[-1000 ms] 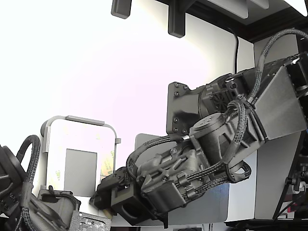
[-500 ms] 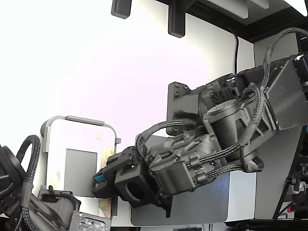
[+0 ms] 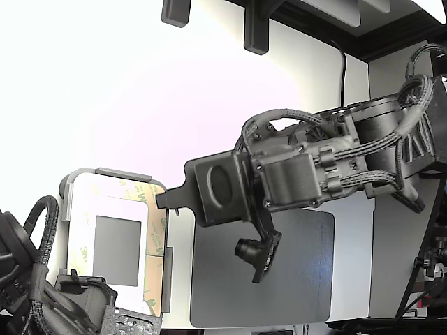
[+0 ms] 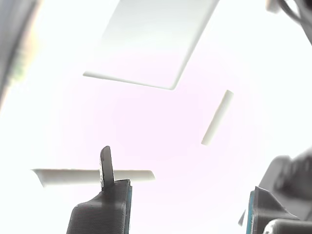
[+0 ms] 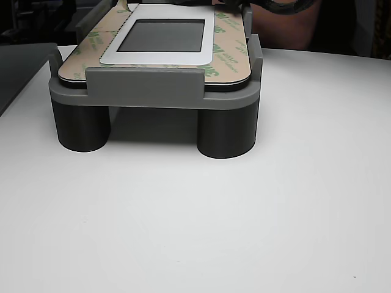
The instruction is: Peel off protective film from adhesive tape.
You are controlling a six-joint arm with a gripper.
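Note:
The part sits in a grey fixture (image 3: pixel 115 173) at the exterior view's left, with a small dark grey square (image 3: pixel 117 251) in its middle. Protective film (image 3: pixel 158 234), pale yellow-green with green marks, lies along the part's edges around the square. It also shows in the other view as protective film (image 5: pixel 227 38) on the raised fixture (image 5: pixel 143 85). My gripper (image 3: pixel 170 199) hangs above the part's right edge, apart from it. In the wrist view its fingers (image 4: pixel 105 209) stand wide apart, open, with nothing between them. A thin dark sliver rises from one fingertip; I cannot tell what it is.
A large plain grey rounded pad (image 3: pixel 293 279) lies on the white table (image 5: pixel 244 213) under the arm. A second arm's cables and body (image 3: pixel 42 293) fill the exterior view's lower left corner. Dark brackets (image 3: pixel 255 28) hang overhead.
The gripper has risen from the part's lower right edge and the wrist has rolled over. The part's right side, covered before, now shows its film strips.

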